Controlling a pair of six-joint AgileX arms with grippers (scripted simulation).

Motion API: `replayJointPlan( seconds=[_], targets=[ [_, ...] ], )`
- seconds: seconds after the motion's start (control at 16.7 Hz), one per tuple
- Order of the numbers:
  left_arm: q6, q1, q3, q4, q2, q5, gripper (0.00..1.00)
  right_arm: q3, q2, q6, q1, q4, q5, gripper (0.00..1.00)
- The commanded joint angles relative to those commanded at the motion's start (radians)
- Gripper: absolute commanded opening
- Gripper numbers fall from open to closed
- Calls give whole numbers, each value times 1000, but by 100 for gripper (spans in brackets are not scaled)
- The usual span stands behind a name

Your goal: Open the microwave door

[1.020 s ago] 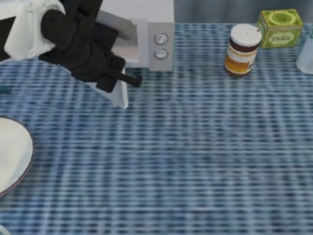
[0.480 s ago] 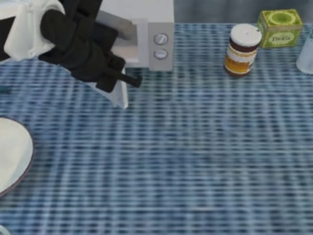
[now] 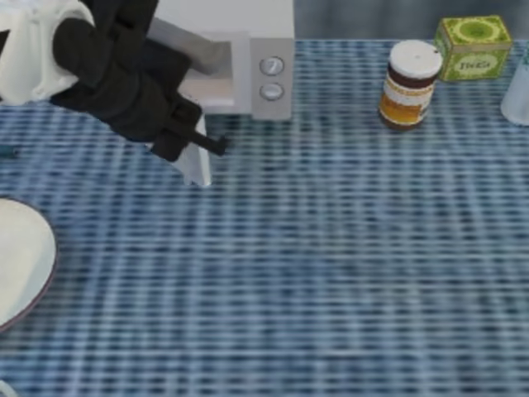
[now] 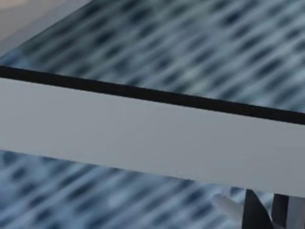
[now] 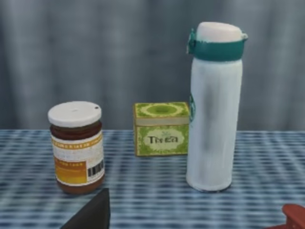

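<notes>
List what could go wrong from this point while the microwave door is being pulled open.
1. The left tool sits at the free edge of the microwave door; how firmly it holds is hidden, so it may slip off mid-swing.
2. The door swings out toward the table's left, where a plate lies; a wide arc might bring arm or door near it.
3. Pulling hard could drag the microwave itself across the cloth.

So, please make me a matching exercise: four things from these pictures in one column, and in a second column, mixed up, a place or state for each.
Things:
1. microwave door
2. jar
3. tea box
4. plate

Places or states:
A. at the table's left edge, partly out of view
B. green, at the far right of the table
C. swung open, with the left gripper at its edge
D. white lid, standing between the microwave and the green box

Pairs: 1-C, 2-D, 3-B, 4-A
</notes>
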Motion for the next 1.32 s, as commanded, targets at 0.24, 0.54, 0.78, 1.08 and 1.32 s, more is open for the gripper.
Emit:
replayJointPlan(
  seconds=[0.24, 0.54, 0.78, 1.08, 1.32],
  targets=[
    [83, 33, -31, -4, -33, 45, 0, 0, 0, 0, 0, 0, 0, 100],
    [86, 34, -31, -3, -35, 46, 0, 0, 0, 0, 0, 0, 0, 100],
    [86, 34, -31, -3, -35, 46, 0, 0, 0, 0, 0, 0, 0, 100],
    [86, 34, -31, -3, -35, 46, 0, 0, 0, 0, 0, 0, 0, 100],
    [86, 34, -31, -3, -35, 46, 0, 0, 0, 0, 0, 0, 0, 100]
  ],
)
